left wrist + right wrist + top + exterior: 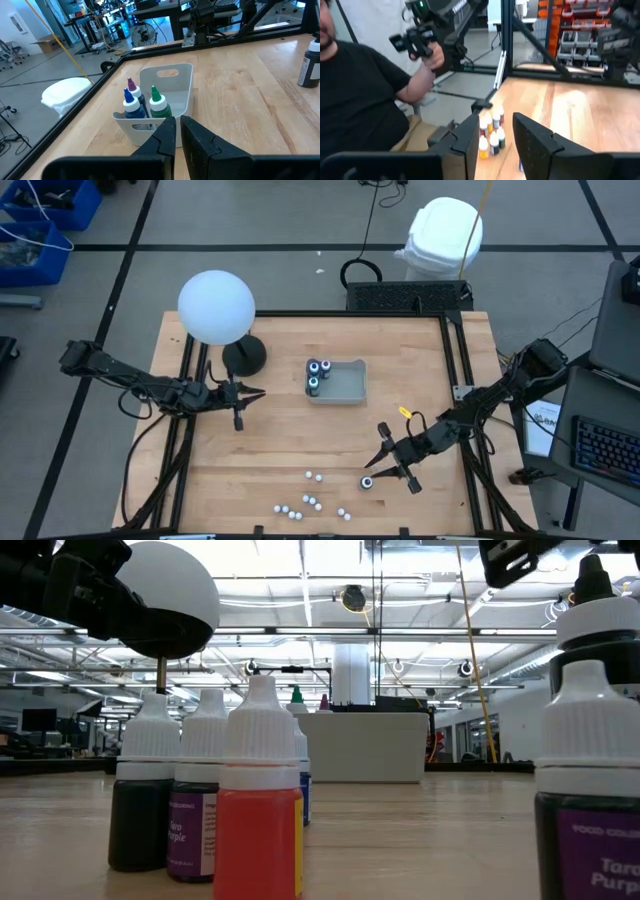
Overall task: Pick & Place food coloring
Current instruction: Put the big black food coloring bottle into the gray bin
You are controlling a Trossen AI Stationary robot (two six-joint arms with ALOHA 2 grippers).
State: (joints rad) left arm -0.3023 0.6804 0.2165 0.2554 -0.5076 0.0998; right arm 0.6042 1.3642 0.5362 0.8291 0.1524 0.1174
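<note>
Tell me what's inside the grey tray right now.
The grey tray holds three food coloring bottles at one end: purple, blue and green tips. The rest is bare. Its wall hides their lower parts.

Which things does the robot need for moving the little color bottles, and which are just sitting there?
Needed: food coloring bottles, bottle by the right gripper, bottles in the tray, grey tray, right gripper.
Just there: white ball lamp, white bin, left gripper.

Three bottles [141,102] in tray [186,85], eleven small vials [312,502]
</note>
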